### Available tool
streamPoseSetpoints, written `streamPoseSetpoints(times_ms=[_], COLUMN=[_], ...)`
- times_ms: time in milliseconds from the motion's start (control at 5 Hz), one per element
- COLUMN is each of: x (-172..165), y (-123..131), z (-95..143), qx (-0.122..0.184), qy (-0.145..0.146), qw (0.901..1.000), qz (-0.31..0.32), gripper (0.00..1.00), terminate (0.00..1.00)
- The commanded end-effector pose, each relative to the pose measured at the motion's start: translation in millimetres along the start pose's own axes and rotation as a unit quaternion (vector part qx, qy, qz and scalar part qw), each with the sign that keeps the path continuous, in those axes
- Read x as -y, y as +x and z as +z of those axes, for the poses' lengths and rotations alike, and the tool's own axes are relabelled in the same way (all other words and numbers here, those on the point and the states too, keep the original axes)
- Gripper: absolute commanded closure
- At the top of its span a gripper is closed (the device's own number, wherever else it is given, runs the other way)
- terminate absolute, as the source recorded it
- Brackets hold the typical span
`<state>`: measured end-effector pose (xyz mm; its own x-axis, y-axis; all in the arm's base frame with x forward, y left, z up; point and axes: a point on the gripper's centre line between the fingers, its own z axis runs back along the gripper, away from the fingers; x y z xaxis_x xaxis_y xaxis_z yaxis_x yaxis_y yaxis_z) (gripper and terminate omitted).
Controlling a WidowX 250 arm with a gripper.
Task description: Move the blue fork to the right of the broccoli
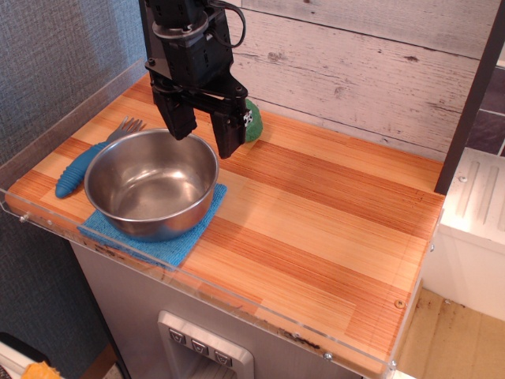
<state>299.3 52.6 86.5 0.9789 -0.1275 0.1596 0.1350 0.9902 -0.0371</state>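
Brightness: even and fairly bright; soft, diffuse light with no harsh hotspots
Shadows: faint and short; a soft dark patch under the claw point(203, 130) on the table point(331, 229); a darker rim beneath the steel bowl point(151, 183)
Glare: pale reflections inside the bowl; thin highlights along the clear plastic edge point(237, 304)
Sharpness: wood grain crisp at centre; slight softness at far corners
Distortion: mild; edges lean a little
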Motion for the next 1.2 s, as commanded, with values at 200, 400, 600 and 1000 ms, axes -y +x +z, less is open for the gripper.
streamPoseSetpoints(times_ms=[200, 400, 600, 1000], x=[-18, -36, -56, -119], y=[21, 57, 73, 58], z=[2, 31, 58, 57], qx=[0.018, 0.072, 0.102, 0.072], qy=[0.001, -0.047, -0.035, 0.034], qw=[0.9995, 0.9963, 0.9941, 0.9967], qz=[0.026, 0.004, 0.004, 0.013], gripper=[0.00, 0.00, 0.00, 0.00], terminate=[0.00, 0.00, 0.00, 0.00])
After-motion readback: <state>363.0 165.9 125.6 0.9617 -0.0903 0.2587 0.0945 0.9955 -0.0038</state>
